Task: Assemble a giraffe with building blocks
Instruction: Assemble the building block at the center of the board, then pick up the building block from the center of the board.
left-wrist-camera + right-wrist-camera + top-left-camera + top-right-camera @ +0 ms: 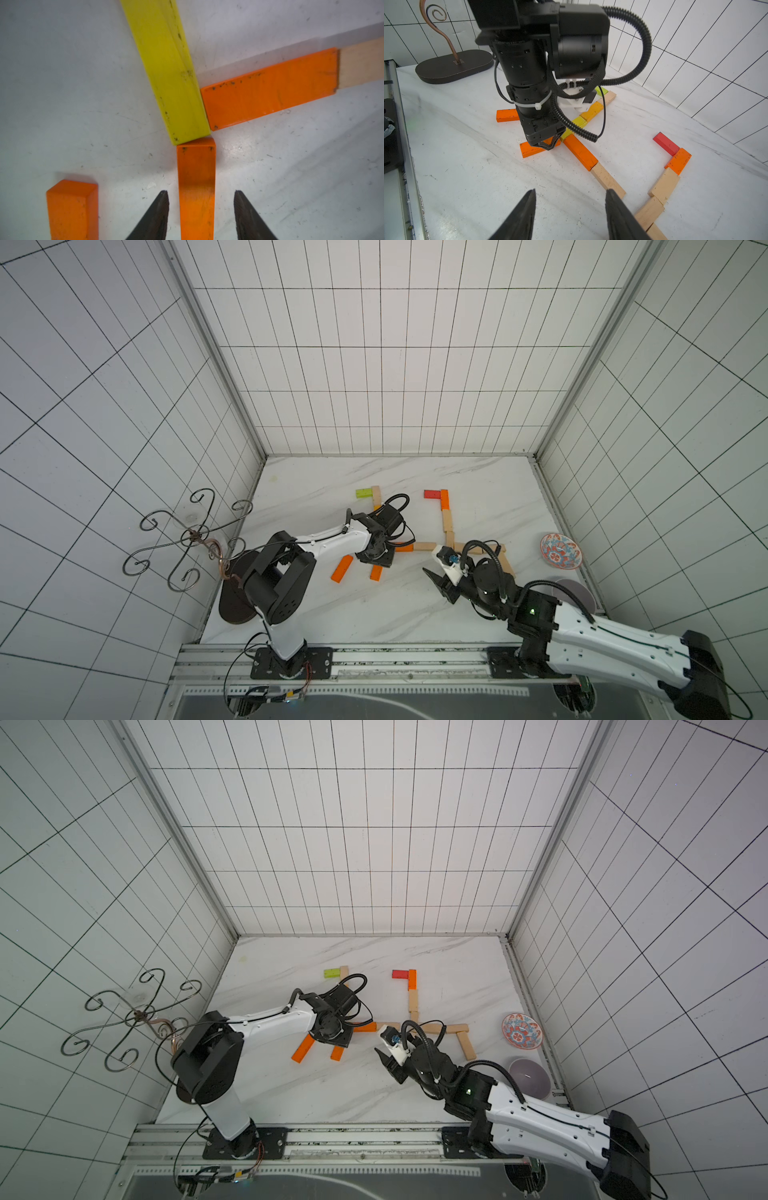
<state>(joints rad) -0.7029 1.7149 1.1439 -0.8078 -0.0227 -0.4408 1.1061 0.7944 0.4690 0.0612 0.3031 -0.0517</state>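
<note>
Two flat block figures lie on the marble table (pixel 478 489). The left one runs from a green block (pixel 364 492) down a neck to a yellow block (pixel 172 72), which meets an orange body block (pixel 270 87). My left gripper (pixel 200 192) is open and straddles an orange leg block (pixel 196 166) whose end touches the yellow block; there is a gap at each finger. A second orange block (pixel 342 568) lies apart beside it. The right figure starts at a red block (pixel 432 493). My right gripper (pixel 571 190) hangs open and empty over bare table near the plain wooden blocks (pixel 609 182).
A scrolled wire stand (pixel 191 535) on a dark oval base (pixel 237 601) occupies the left edge. At the right edge lie a patterned plate (pixel 561 551) and a grey bowl (pixel 530 1077). A metal rail (pixel 395 655) borders the front, tiled walls the other sides.
</note>
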